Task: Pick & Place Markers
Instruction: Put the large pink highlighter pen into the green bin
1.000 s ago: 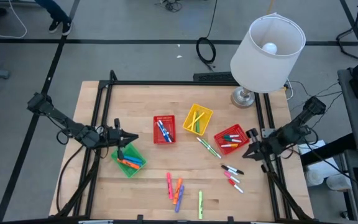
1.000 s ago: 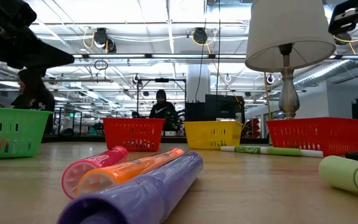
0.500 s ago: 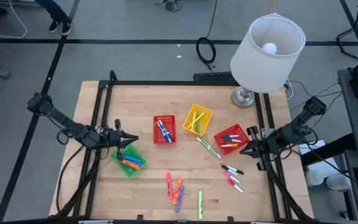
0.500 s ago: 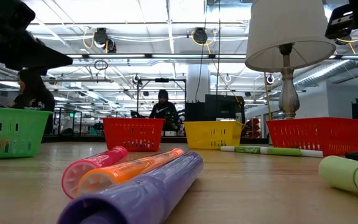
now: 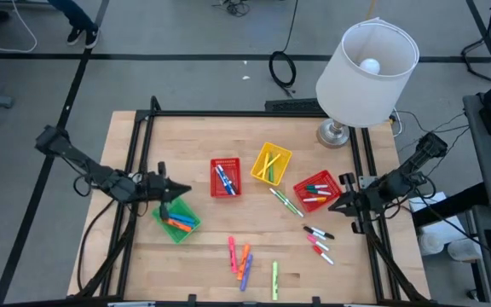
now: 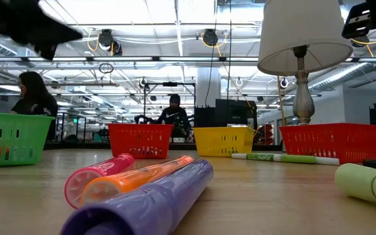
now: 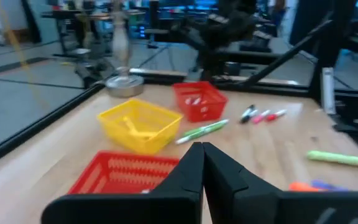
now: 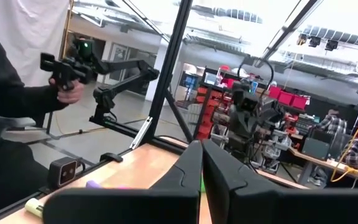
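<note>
Left gripper (image 5: 183, 189) pinched shut on nothing, hovering left of centre in the high view, just above the green basket (image 5: 176, 220) with its orange and blue pens inside. Right gripper (image 5: 342, 205) also shut and empty, parked at the right edge beside the far-right red basket (image 5: 317, 191). Nothing held on either side, so a fresh pick looks like the step in hand.

Loose markers in three spots: a pink, orange and purple cluster (image 5: 240, 258) at lower centre with a yellow-green highlighter (image 5: 274, 279) just right of it; a green pen (image 5: 286, 203) lying between the yellow basket (image 5: 270, 164) and that red basket; black and red pens (image 5: 318, 240) at lower right. Middle red basket (image 5: 224, 177) already carrying blue ones.

To do it well: jaws spread wide before any descent, not after. Best aimed across a barrel at its middle, not along it. Lower-centre cluster lying nearly touching in the low view (image 6: 142, 186), so an outer pen first, to avoid nudging a neighbour into a roll. Straight down, firm close, clean lift clear of the basket rims before swinging over.
</note>
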{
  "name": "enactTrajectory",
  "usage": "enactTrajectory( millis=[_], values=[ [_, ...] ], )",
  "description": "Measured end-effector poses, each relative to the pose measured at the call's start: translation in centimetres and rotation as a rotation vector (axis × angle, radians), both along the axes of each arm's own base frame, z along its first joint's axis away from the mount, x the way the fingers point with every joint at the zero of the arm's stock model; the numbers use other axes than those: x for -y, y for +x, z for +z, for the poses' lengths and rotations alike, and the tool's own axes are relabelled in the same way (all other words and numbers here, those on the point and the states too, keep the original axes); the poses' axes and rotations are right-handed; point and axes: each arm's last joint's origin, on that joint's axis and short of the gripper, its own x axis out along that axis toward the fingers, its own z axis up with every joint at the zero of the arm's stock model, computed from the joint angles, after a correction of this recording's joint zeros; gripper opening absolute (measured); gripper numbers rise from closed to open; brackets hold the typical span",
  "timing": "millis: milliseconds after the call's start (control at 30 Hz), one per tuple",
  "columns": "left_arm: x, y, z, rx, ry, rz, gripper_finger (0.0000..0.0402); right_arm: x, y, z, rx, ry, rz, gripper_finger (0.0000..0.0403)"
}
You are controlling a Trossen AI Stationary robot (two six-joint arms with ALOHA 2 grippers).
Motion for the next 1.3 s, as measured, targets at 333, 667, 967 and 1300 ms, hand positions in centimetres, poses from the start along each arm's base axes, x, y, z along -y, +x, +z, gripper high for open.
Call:
enactTrajectory(
  millis=[333, 667, 967, 1300],
  values=[
    [6.1, 9.6, 5.2, -0.395, 0.154, -0.192, 0.0004, 0.1, -0.1, 0.6, 0.058, 0.009, -0.007, 0.0000],
    [12.4, 20.4, 3.5, -0.740, 0.424, -0.389, 0.0039, 0.6, -0.8, 2.5, 0.235, 0.135, -0.015, 0.0000],
    [14.7, 24.6, 3.2, -0.908, 0.533, -0.628, 0.0156, 1.1, -1.4, 3.5, 0.332, 0.249, -0.006, 0.0000],
    [14.5, 24.2, -1.4, -1.167, 0.800, -0.913, 0.0233, 1.0, -1.2, 3.2, 0.294, 0.239, 0.002, 0.0000]
  ],
)
